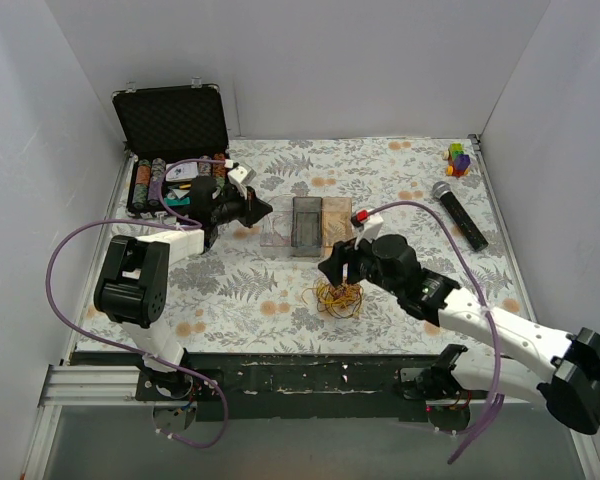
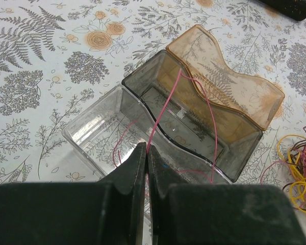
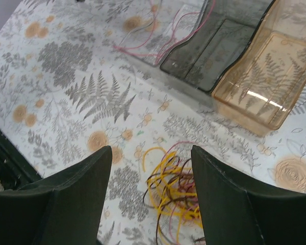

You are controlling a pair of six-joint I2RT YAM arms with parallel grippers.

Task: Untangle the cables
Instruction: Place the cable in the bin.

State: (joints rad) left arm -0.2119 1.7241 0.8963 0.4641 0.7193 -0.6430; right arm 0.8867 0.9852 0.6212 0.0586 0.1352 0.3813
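The cable bundle [image 1: 340,298] of thin yellow, brown and pink wires lies on the floral cloth near the front; it also shows in the right wrist view [image 3: 178,196] and at the right edge of the left wrist view [image 2: 298,173]. My right gripper [image 3: 151,153] is open, high above the bundle. My left gripper [image 2: 147,149] is shut on a pink wire [image 2: 166,104] that loops up over the smoky tray [image 2: 194,127] and hangs into it. More pink wires [image 3: 143,43] lie in the clear tray [image 2: 99,135].
Three trays stand side by side mid-table: clear, smoky and amber [image 1: 337,222]. An open black case [image 1: 170,130] sits at the back left. A microphone [image 1: 460,215] and a coloured toy [image 1: 459,158] lie at the back right.
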